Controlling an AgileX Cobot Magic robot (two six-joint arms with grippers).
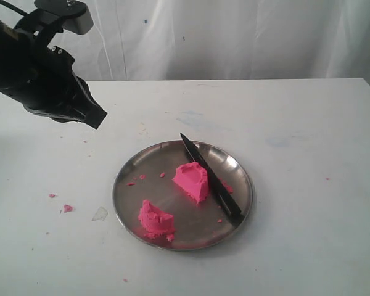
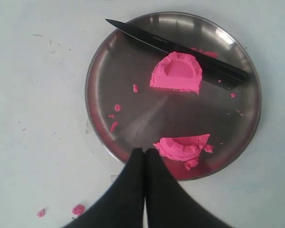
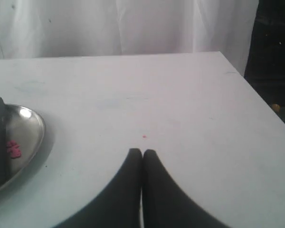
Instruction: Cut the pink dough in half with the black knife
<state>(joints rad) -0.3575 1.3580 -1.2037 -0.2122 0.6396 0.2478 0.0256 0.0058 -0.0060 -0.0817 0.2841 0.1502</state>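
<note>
Since already cut, leave pink dough (image 1: 191, 180) as two halves apart on steel plate (image 1: 237, 172), with black knife (image 1: 209, 176) alongside the farther half, and back left hand (image 2: 145, 154) and right hand (image 3: 142, 153), both pinched together empty, away without nudging it.

left gripper (image 2: 143, 151) closed, seemingly raised | right gripper (image 3: 142, 152) closed, empty
</note>
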